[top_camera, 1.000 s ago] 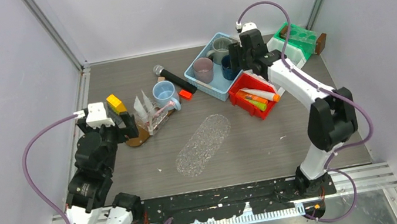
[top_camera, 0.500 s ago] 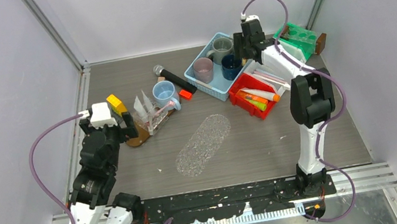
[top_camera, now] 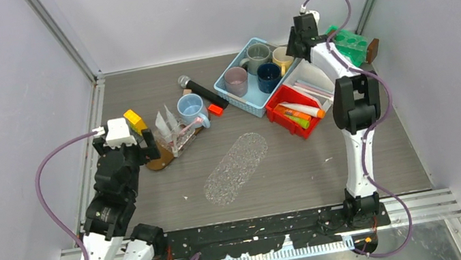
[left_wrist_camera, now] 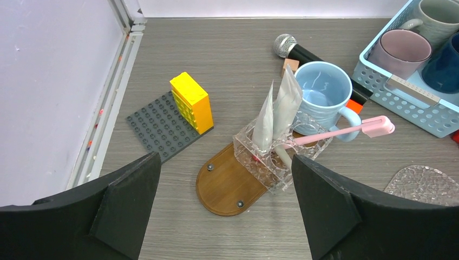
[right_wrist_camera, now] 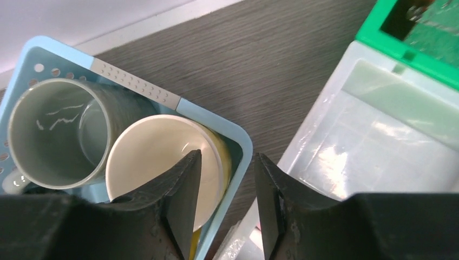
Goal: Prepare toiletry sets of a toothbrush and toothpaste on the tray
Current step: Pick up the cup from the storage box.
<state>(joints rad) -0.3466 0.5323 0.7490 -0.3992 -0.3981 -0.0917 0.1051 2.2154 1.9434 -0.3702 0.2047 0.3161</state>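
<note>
The clear, bumpy oval tray (top_camera: 237, 168) lies bare at the table's middle. Left of it, a clear holder (left_wrist_camera: 270, 160) on a wooden base (left_wrist_camera: 227, 187) carries two upright white toothpaste tubes (left_wrist_camera: 277, 108) and a pink toothbrush (left_wrist_camera: 335, 131) lying across it. My left gripper (left_wrist_camera: 226, 214) hangs open just short of that base, holding nothing. More tubes, white and orange-green, fill the red bin (top_camera: 279, 117). My right gripper (right_wrist_camera: 227, 181) hovers over the blue basket's (right_wrist_camera: 135, 84) back corner beside a cream mug (right_wrist_camera: 157, 162), jaws partly apart and empty.
A black microphone (top_camera: 201, 91), a light-blue mug (left_wrist_camera: 325, 89) and a yellow brick (left_wrist_camera: 192, 102) on a grey baseplate (left_wrist_camera: 159, 127) surround the holder. The basket also holds several mugs. A clear box (right_wrist_camera: 379, 146) and a green rack (top_camera: 347, 43) sit at the back right.
My right arm has swung back and to the right, away from the basket's middle, uncovering the cream mug, and its jaws have narrowed. The left arm has hardly moved.
</note>
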